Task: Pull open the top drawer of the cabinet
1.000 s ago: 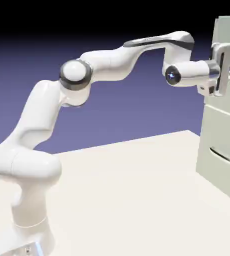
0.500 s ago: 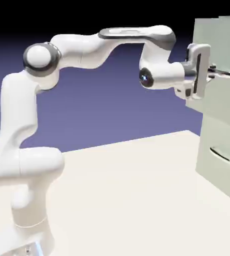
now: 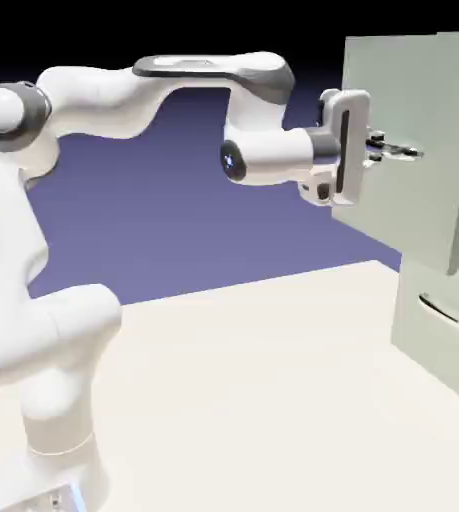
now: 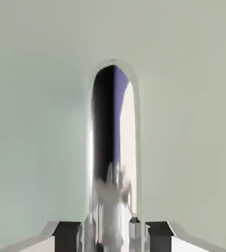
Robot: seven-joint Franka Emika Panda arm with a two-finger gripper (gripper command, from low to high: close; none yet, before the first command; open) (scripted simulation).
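A: Position of the cabinet (image 3: 438, 320)?
B: Right edge of frame, exterior view; table (image 3: 243, 400) across the bottom.
A: Top drawer (image 3: 403, 190)?
B: Upper right, jutting out above the lower drawer (image 3: 443, 345). Arm (image 3: 258, 155) to its left.

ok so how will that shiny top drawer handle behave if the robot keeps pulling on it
The shiny curved metal bar handle looks stiff, so it probably won't bend. Its mirror-like surface could be slippery, though the hand is closed around it. It should bring the pale grey-green top drawer along.
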